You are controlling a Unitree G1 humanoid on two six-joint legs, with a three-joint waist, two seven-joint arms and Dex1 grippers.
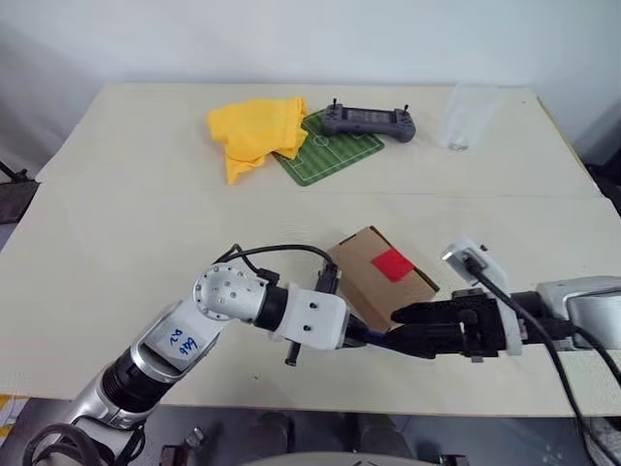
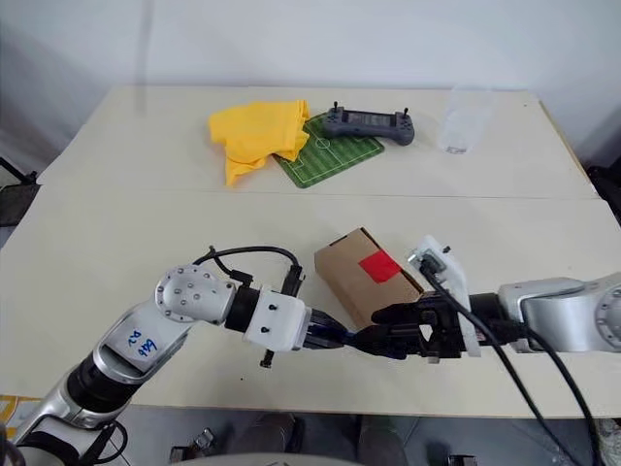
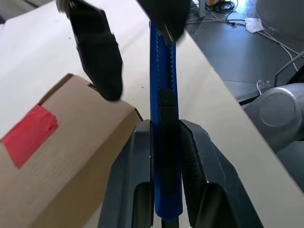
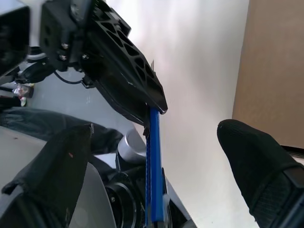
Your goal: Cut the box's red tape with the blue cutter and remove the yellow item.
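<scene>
The left hand (image 3: 164, 142) pinches the blue cutter (image 3: 163, 95) just beside the box (image 1: 380, 276). The right hand (image 4: 156, 156) is spread wide around the cutter's tip. The red tape (image 1: 392, 263) sits on top of the box.

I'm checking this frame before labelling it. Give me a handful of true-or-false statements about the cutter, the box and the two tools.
1. The left tool is shut on the blue cutter. True.
2. The right tool is clamped on the box. False: its fingers stand open on either side of the cutter's free end.
3. The red tape is on the box's upward face. True.
4. The box lies on the green mat. False: it sits on the near table, far from the mat.
5. The game controller is at the mat's far edge. True.
</scene>
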